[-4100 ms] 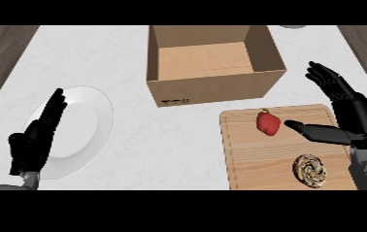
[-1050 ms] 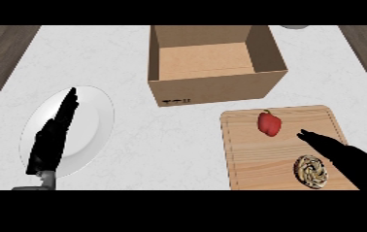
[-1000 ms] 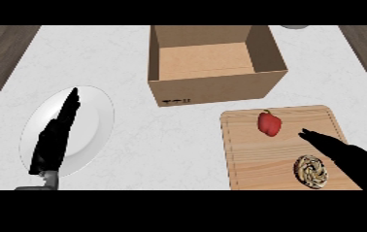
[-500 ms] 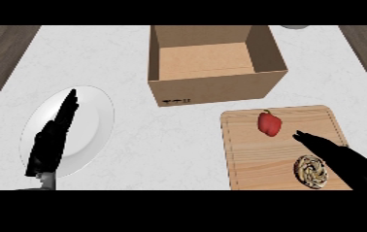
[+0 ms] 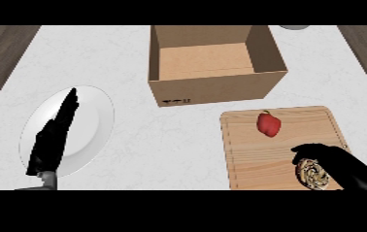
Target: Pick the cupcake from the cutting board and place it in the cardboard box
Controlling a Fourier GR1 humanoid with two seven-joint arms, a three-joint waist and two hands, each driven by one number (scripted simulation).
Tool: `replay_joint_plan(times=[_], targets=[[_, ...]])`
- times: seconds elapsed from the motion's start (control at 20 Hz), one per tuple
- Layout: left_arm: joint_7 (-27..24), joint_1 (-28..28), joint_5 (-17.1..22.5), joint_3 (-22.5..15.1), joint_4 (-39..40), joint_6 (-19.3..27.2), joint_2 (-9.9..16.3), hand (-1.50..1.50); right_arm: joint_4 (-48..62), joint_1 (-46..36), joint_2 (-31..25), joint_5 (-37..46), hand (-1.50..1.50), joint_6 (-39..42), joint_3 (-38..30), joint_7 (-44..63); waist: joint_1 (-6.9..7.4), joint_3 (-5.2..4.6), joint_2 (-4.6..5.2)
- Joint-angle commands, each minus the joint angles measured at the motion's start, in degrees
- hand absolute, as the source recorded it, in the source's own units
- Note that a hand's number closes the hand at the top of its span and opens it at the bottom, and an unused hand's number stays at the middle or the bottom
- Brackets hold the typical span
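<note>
- Head view, cardboard box [image 5: 215, 63]: stands open at the far middle of the counter [image 5: 172, 143], inside bare; nothing has been placed in it yet.
- Head view, cutting board [image 5: 269, 151]: lies at the near right, just in front of the box's right corner and apart from it.
- Head view, cupcake [image 5: 314, 174]: round, pale and swirled, sits on the board's near right corner, partly under the right hand.
- Head view, red pepper [image 5: 269, 124]: rests on the far part of the board, apart from the cupcake; not part of the task.
- Head view, right hand [image 5: 331, 159]: comes in from the lower right and arches over the cupcake's far edge, fingers bent down around it. Whether they actually touch or pinch it cannot be told; the cupcake is not lifted.
- Head view, left hand [image 5: 54, 134]: fingers straight, resting edge-on over the white plate [image 5: 93, 124] at the near left, holding nothing.
- Head view, grey object [image 5: 294, 26]: only an edge shows at the far right.
- Step in hand, judged: the grasp of the cupcake, early in the task.
- Next move, judged: close round the cupcake, lift it clear of the board, carry it past the pepper, over the box's near wall, and release inside.
</note>
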Motion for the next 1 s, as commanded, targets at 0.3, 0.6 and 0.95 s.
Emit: replay_joint_plan(times=[0.3, 0.6, 0.95], targets=[[1.20, -0.27, -0.56, 1.34, -0.70, -1.08, -0.23, 0.00, -2.37, 0.36, 1.68, 4.47, 1.50, -10.23, -2.73, -3.85, -0.09, 0.25, 0.14], [1.05, -3.32, -0.82, -1.08, 0.37, -2.28, -1.23, 0.00, 11.37, -22.39, -3.36, 3.18, 1.50, -7.39, -3.77, -12.05, 5.03, 0.42, 1.52], [0.12, -6.01, -1.82, -4.55, -0.40, -3.71, -2.21, 0.00, 21.44, -36.38, -10.35, 2.39, 1.50, -8.82, -5.69, -25.18, 10.48, 0.74, 3.46]])
